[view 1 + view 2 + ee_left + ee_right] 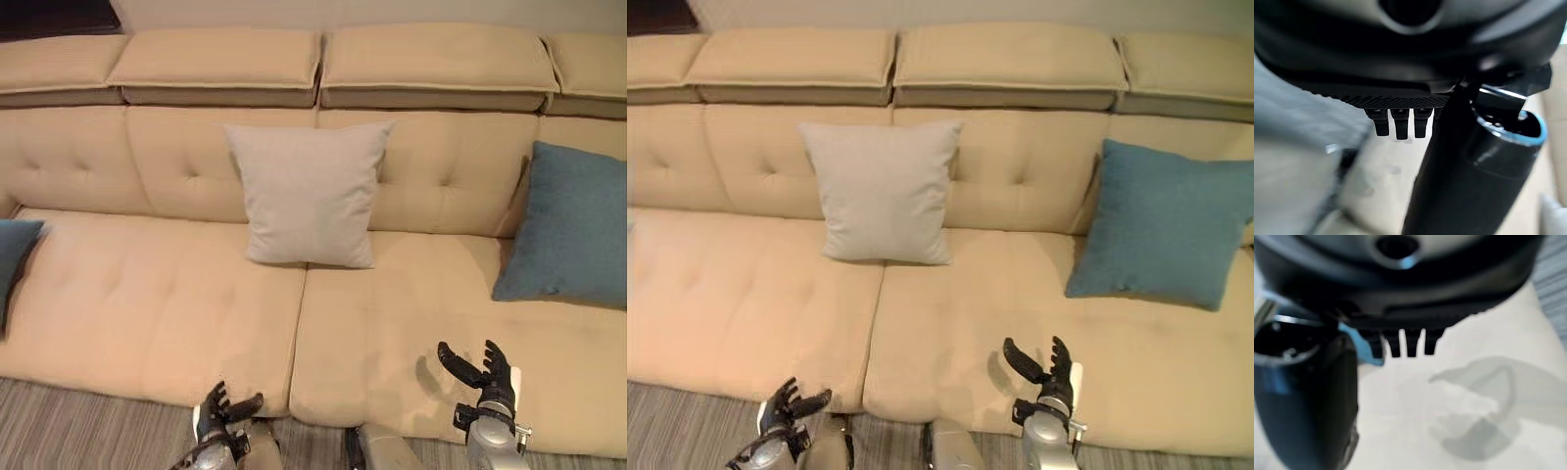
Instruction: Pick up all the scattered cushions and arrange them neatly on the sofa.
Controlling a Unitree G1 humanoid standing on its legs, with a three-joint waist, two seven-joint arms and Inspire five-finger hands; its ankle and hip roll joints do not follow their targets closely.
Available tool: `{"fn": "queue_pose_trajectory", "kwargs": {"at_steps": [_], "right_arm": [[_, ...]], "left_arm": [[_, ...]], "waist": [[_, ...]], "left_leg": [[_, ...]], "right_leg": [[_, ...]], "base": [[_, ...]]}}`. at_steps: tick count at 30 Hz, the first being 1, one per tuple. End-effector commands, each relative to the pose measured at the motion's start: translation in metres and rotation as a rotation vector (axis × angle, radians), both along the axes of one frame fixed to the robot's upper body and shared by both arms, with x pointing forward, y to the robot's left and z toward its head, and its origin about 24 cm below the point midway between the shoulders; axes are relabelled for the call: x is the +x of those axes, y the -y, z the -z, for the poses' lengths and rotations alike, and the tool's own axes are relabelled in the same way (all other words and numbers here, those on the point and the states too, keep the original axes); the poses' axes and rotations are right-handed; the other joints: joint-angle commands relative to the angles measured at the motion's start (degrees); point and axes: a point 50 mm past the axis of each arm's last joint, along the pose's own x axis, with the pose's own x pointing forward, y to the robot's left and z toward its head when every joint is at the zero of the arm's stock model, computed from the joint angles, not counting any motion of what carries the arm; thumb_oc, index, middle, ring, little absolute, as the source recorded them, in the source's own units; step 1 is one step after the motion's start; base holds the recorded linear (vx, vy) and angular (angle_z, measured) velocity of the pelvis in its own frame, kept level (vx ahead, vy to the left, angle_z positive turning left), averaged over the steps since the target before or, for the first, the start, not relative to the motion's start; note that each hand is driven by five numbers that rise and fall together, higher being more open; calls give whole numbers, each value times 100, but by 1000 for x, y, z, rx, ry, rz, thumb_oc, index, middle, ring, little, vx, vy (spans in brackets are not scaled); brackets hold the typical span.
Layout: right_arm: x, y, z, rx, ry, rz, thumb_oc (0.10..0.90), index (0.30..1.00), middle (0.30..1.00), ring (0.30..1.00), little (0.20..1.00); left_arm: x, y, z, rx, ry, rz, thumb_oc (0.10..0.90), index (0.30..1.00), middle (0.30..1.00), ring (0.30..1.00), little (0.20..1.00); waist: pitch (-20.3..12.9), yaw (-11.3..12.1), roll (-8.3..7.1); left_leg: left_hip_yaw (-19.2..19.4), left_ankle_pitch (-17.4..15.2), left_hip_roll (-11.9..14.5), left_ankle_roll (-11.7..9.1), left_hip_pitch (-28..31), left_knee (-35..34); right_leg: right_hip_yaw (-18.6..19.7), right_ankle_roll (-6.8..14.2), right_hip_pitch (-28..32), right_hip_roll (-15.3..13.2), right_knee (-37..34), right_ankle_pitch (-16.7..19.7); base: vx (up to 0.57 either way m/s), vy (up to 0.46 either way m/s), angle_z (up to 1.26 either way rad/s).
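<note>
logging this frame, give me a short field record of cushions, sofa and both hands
sofa: beige sofa, tufted back
centre cushion: light grey cushion, upright against the back
right cushion: blue cushion, leaning on the back at the robot's right
left cushion: dark blue cushion, at the sofa's left end, partly in view
left hand: left hand, open, holding nothing, near the seat's front edge
right hand: right hand, open, holding nothing, over the seat

This looks like a living room in a home. A long beige sofa (313,294) takes up nearly the whole scene, with a buttoned back and padded headrests along its top. A pale grey cushion (309,193) leans upright against the middle of the sofa's back, a blue cushion (1161,223) leans at the sofa's right end, and the edge of a dark blue cushion (15,257) shows at its left end. In front of the sofa lies a grey striped carpet (88,431).
</note>
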Motion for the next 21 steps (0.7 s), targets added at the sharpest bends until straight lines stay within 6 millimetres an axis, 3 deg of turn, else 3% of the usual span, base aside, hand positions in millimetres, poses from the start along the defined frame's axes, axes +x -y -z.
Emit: {"fn": "queue_pose_trajectory", "kwargs": {"at_steps": [1,2,4,6,7,9,10,11,12,13,14,15,16,18,19,20,21], "right_arm": [[8,20,-32,-84,163,24,800,900,900,900,900],[8,20,-32,-84,163,24,800,900,900,900,900],[4,20,-29,-65,158,38,800,900,900,900,900],[3,19,-28,-51,157,37,800,900,900,900,900],[5,17,-28,-42,162,27,800,900,900,900,900],[8,13,-29,-34,171,4,800,900,900,900,900],[9,11,-28,-36,164,-13,800,900,900,900,900],[15,7,-31,-51,161,-55,800,900,900,900,900],[15,7,-31,-51,162,-56,800,900,900,900,900],[18,4,-31,-57,160,-77,800,900,900,900,900],[23,-4,-32,-57,155,-117,800,900,900,900,900],[24,-9,-30,-54,145,-141,800,900,900,900,900],[24,-9,-30,-54,145,-141,800,900,900,900,900],[26,-18,-27,-81,106,-223,800,900,900,900,900],[26,-18,-26,-80,106,-223,800,900,900,900,900],[26,-21,-25,-80,98,-241,800,900,900,900,900],[28,-29,-24,-73,90,-283,800,900,900,900,900]], "left_arm": [[20,-14,-19,38,148,-17,800,900,900,900,900],[20,-14,-19,38,148,-17,800,900,900,900,900],[18,-9,-17,35,128,23,800,900,900,900,900],[18,-5,-15,38,109,71,800,900,900,900,900],[22,-1,-15,41,110,111,800,900,900,900,900],[23,3,-16,46,110,153,800,900,900,900,900],[24,6,-16,48,111,173,800,900,900,900,900],[25,8,-18,54,120,201,800,900,900,900,900],[25,8,-18,54,120,201,800,900,900,900,900],[25,8,-18,61,117,207,800,900,900,900,900],[26,5,-19,80,116,220,800,900,900,900,900],[26,3,-19,86,116,215,800,900,900,900,900],[26,3,-19,87,116,215,800,900,900,900,900],[21,-3,-18,99,100,221,800,900,900,900,900],[21,-3,-18,99,100,221,800,900,900,900,900],[19,-6,-17,106,88,223,800,900,900,900,900],[18,-11,-15,128,69,215,800,900,900,900,900]], "waist": [[-193,-339,-48],[-192,-339,-48],[-313,-532,14],[-399,-659,125],[-459,-756,209],[-476,-824,263],[-469,-864,281],[-422,-850,254],[-430,-852,252],[-391,-816,200],[-286,-739,-45],[-243,-686,-127],[-240,-685,-131],[-157,-460,-346],[-154,-459,-348],[-129,-436,-393],[-12,-467,-470]], "left_leg": [[764,-734,186,-408,904,72],[764,-735,186,-408,904,73],[1210,-933,180,-400,1430,193],[1339,-1197,141,-472,1886,231],[1318,-1269,79,-546,2255,173],[1118,-1348,-86,-572,2469,78],[1088,-1445,-153,-546,2661,-173],[1026,-1870,-343,-352,2624,-573],[1026,-1873,-352,-341,2612,-570],[970,-1975,-447,-279,2558,-678],[906,-1853,-714,-179,2437,-916],[904,-1828,-791,-146,2424,-1005],[906,-1824,-794,-145,2430,-1011],[904,-1675,-910,-97,2377,-1287],[904,-1671,-911,-97,2384,-1294],[846,-1598,-922,-93,2359,-1375],[695,-1388,-902,-60,2221,-1462]], "right_leg": [[-112,821,1153,-267,-1877,508],[-113,821,1154,-267,-1877,508],[-464,806,1066,-302,-2008,659],[-742,847,1055,-263,-2089,665],[-1071,863,918,-276,-2114,807],[-1300,888,809,-277,-2099,906],[-1438,922,704,-317,-2003,956],[-1431,1037,477,-442,-1945,1132],[-1428,1044,465,-450,-1941,1137],[-1421,1129,405,-522,-2003,1318],[-1436,1295,298,-703,-2266,1834],[-1430,1383,281,-731,-2394,2001],[-1427,1385,285,-732,-2401,2007],[-1530,1532,372,-711,-2886,2220],[-1529,1532,378,-710,-2893,2223],[-1465,1577,371,-703,-2913,2268],[-913,1735,167,-622,-2697,2325]], "base": [[-194,-87,49],[-265,-113,96],[-186,-37,107],[-268,34,118],[-421,85,153],[-382,126,117],[-450,261,90],[-346,227,116],[-311,245,87],[-377,200,91],[-476,251,54],[-380,167,34],[-296,129,-4],[-294,113,-20],[-187,59,-6],[-304,33,12],[-416,40,24]]}}
